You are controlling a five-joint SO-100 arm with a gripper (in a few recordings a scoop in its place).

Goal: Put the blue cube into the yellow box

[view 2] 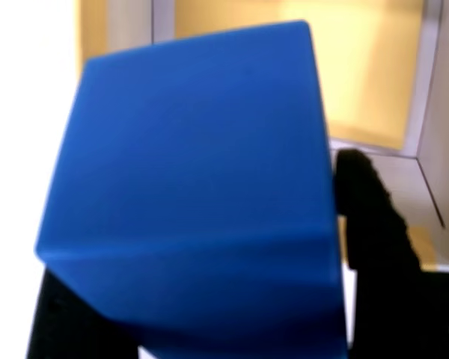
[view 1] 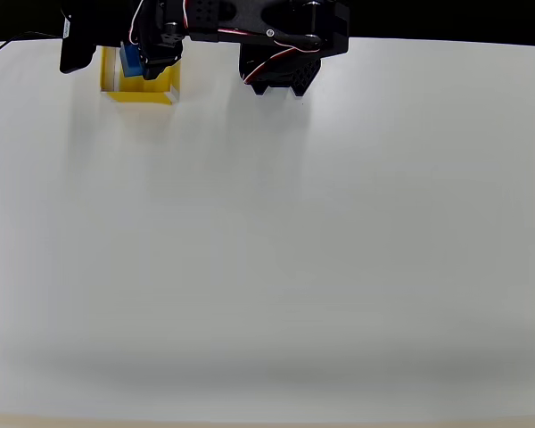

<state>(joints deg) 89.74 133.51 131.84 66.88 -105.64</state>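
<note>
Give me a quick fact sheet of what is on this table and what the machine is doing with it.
Surface: plain white table
Blue cube: tilted, held between the black jaws, over the box opening
Yellow box: open-topped, at the table's far left edge in the overhead view
Gripper: shut on the cube, above the box
Cube released: not yet
Cube touching box floor: not yet

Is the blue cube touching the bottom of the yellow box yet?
Not yet. In the wrist view the blue cube sits between the jaws, above the yellow box floor.
</note>
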